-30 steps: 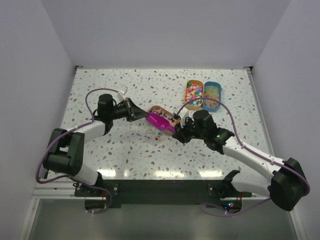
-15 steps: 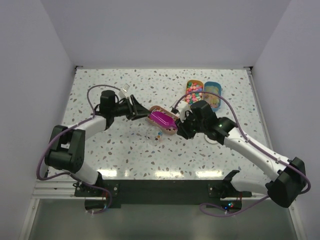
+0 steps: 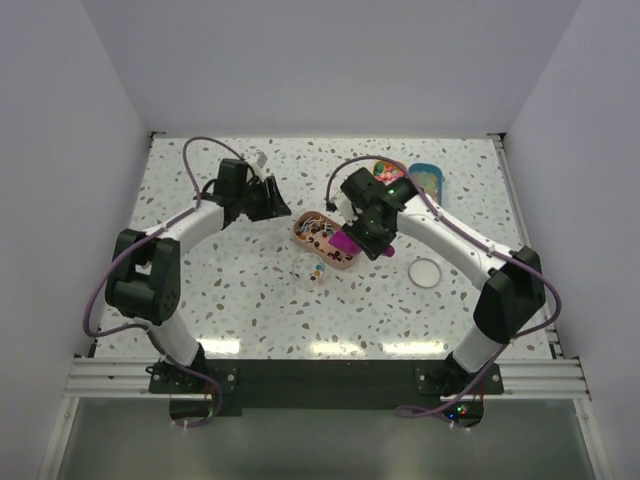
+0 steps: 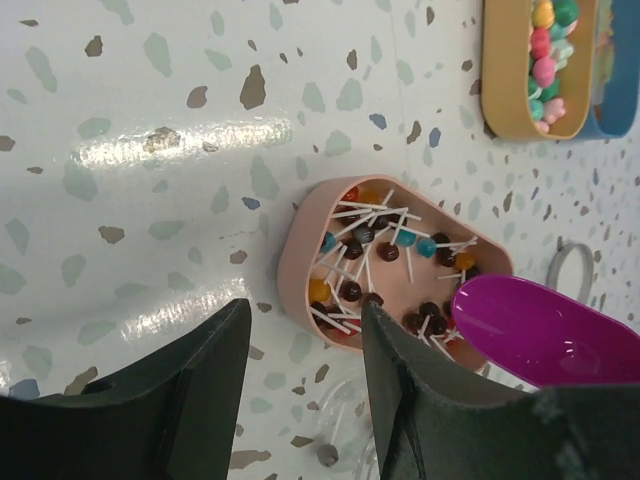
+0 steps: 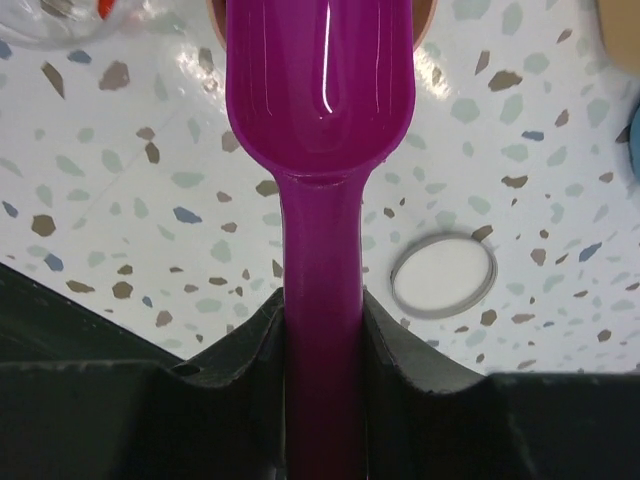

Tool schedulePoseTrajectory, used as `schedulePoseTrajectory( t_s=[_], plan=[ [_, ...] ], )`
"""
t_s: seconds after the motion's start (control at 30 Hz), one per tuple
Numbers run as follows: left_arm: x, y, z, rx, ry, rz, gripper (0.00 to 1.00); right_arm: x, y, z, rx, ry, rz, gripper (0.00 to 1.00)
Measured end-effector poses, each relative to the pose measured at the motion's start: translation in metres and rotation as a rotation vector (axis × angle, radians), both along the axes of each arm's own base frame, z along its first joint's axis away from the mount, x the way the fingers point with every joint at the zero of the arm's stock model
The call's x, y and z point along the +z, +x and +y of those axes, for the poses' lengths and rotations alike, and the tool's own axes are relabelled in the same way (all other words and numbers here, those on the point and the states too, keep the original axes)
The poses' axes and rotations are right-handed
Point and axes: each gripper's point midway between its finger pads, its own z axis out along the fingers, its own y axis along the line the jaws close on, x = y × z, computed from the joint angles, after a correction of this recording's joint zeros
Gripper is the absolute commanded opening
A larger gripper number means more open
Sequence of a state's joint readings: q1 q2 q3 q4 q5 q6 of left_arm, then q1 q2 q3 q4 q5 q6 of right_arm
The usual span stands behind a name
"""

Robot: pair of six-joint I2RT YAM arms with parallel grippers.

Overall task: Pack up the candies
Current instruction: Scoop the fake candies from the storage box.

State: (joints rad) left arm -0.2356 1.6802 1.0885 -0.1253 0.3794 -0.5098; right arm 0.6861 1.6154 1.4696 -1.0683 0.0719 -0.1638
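A speckled table (image 3: 220, 300), walled in white on its left, far and right sides, leaves broad open surface along the left edge and between its centre and the near edge. Two arms work over it. The left arm (image 3: 190, 225) reaches across the far left, and the left gripper (image 4: 303, 340) hangs with its fingers spread and nothing between them, just left of the pink tray (image 4: 292, 262). The right arm (image 3: 450, 240) bends in from the right edge, and the right gripper (image 5: 322, 310) is pinched tight on the handle of the single purple scoop (image 5: 320, 90). The scoop's bowl sits at the tray's right end; whether it touches the tray cannot be told.

There are three trays. The pink one lies at the table's centre. An orange tray (image 3: 385, 172) of bright sweets and a blue tray (image 3: 425, 178) lie side by side, touching, near the far right corner, partly behind the right arm. One white round lid (image 3: 425, 271) lies apart to the pink tray's right. One small clear container (image 3: 314, 268), hard to make out, sits just beside the tray's near side. The candies (image 4: 370, 255), dark pieces too many to count, lie in the pink tray.
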Motion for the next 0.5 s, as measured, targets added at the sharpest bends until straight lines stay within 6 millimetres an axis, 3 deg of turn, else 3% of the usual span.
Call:
schedulePoseTrajectory(
  t_s=[0.2,0.5],
  plan=[
    [-0.031,0.006,-0.020,-0.059,0.096,0.053,0.47,-0.021,-0.004,-0.008,0.011,-0.124,0.107,0.00],
    [-0.054,0.010,-0.035,-0.098,0.153,0.081,0.33,-0.025,-0.001,-0.005,0.047,-0.203,0.128,0.00]
  ],
)
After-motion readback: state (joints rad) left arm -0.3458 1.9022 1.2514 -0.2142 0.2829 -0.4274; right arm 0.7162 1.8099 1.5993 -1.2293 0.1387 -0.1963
